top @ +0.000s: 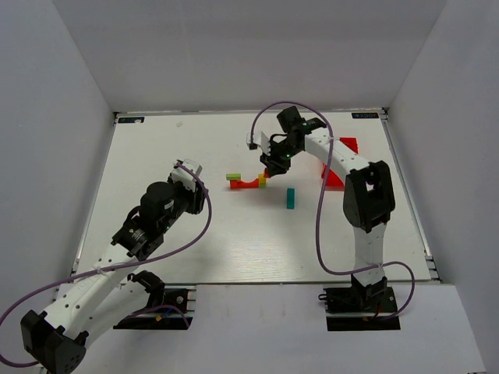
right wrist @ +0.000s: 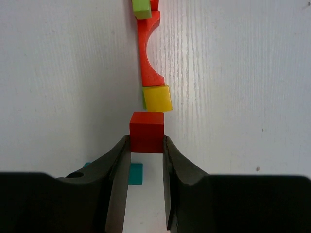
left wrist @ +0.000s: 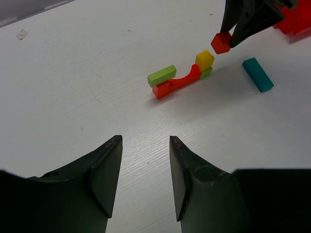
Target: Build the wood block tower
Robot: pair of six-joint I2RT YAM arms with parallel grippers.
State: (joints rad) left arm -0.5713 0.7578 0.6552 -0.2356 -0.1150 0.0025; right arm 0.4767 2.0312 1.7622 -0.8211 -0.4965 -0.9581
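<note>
A red arch piece lies on the white table with a lime-green block on its left end and a yellow cube on a small green block at its right end. It also shows in the right wrist view, with the yellow cube below it. My right gripper is shut on a red cube and holds it in the air just beside the yellow cube. A teal bar lies apart on the table. My left gripper is open and empty, well short of the blocks.
A red plastic bin stands at the right, behind the right arm. The table's white walls close in the back and both sides.
</note>
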